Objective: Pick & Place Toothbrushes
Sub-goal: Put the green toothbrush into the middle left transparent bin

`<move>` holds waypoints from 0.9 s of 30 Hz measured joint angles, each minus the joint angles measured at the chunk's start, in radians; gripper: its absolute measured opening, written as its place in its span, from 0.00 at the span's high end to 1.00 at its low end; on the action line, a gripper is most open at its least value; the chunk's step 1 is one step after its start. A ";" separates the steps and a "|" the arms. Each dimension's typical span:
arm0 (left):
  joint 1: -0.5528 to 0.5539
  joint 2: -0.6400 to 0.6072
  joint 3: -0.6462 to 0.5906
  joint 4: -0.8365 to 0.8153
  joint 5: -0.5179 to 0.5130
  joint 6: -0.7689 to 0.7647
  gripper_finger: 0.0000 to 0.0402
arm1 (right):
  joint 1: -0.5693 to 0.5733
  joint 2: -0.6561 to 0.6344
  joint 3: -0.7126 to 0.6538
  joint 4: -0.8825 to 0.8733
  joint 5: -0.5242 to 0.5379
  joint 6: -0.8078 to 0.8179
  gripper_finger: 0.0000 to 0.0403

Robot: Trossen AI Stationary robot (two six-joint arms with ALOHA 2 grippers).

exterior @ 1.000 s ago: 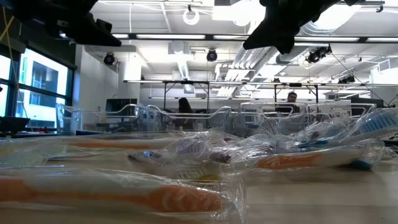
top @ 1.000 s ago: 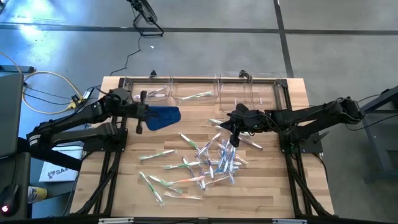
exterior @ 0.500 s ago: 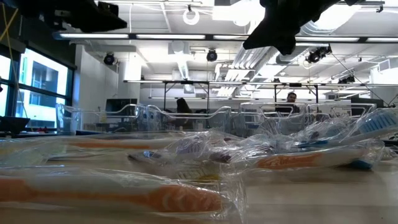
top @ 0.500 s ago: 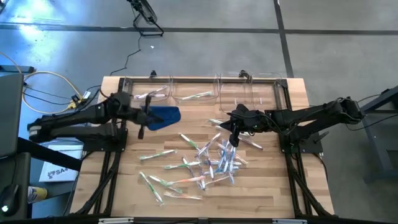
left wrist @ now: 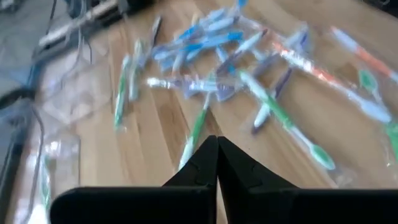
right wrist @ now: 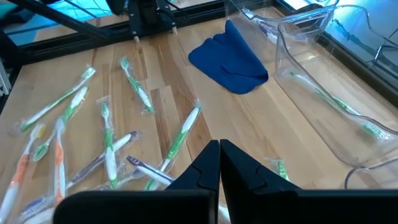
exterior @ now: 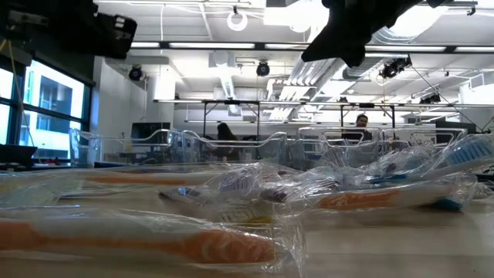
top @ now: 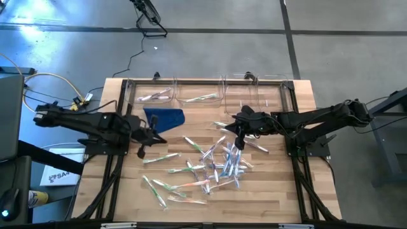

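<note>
Several wrapped toothbrushes with green, blue, pink and whitish handles lie loose across the middle of the table, also seen in the left wrist view, the right wrist view and close up in the low view. My left gripper hangs shut above the table's left part, just left of the pile, with its fingertips together. My right gripper hovers shut over the pile's far right edge, its tips closed. Neither holds anything.
A folded blue cloth lies on the far left of the table. Clear plastic bins stand along the far edge; two hold a toothbrush or so. Bare wood shows near the table's near edge and right side.
My left gripper has drawn back from beside the blue cloth toward the table's near edge, sinking a little. It has stayed shut. My right arm and the toothbrushes have kept still.
</note>
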 joint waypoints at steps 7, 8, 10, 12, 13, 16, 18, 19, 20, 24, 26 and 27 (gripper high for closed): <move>-0.101 0.067 0.002 0.013 -0.048 -0.168 1.00 | 0.000 0.000 0.000 -0.003 -0.001 -0.001 0.99; -0.115 0.077 0.005 0.005 -0.051 -0.188 1.00 | 0.000 0.000 0.000 -0.003 -0.001 -0.001 0.99; -0.142 0.102 0.021 -0.004 -0.057 -0.223 1.00 | -0.001 0.000 0.000 -0.006 -0.001 -0.003 0.99; -0.165 0.120 0.034 -0.010 -0.056 -0.241 1.00 | -0.001 0.000 0.000 -0.013 -0.001 -0.018 0.99; -0.174 0.128 0.036 -0.016 -0.052 -0.248 1.00 | -0.001 0.000 0.000 -0.012 -0.001 -0.026 0.99; -0.193 0.145 0.036 -0.021 -0.038 -0.301 1.00 | -0.001 0.000 0.000 -0.013 -0.001 -0.038 0.99; -0.195 0.154 0.037 -0.032 -0.004 -0.358 1.00 | -0.001 0.000 0.000 -0.015 -0.001 -0.050 0.99; -0.192 0.159 0.038 -0.044 0.020 -0.386 1.00 | -0.001 0.000 0.000 -0.018 -0.001 -0.052 0.99; -0.192 0.161 0.038 -0.065 0.042 -0.412 1.00 | -0.001 0.000 0.000 -0.020 -0.001 -0.053 0.99; -0.192 0.176 0.038 -0.153 0.051 -0.462 1.00 | -0.001 0.000 0.000 -0.028 -0.001 -0.054 0.99; -0.192 0.180 0.037 -0.211 0.030 -0.461 1.00 | -0.001 0.000 0.000 -0.030 -0.001 -0.054 0.99; -0.192 0.185 0.037 -0.212 0.028 -0.460 1.00 | -0.001 0.000 0.000 -0.029 -0.001 -0.058 0.99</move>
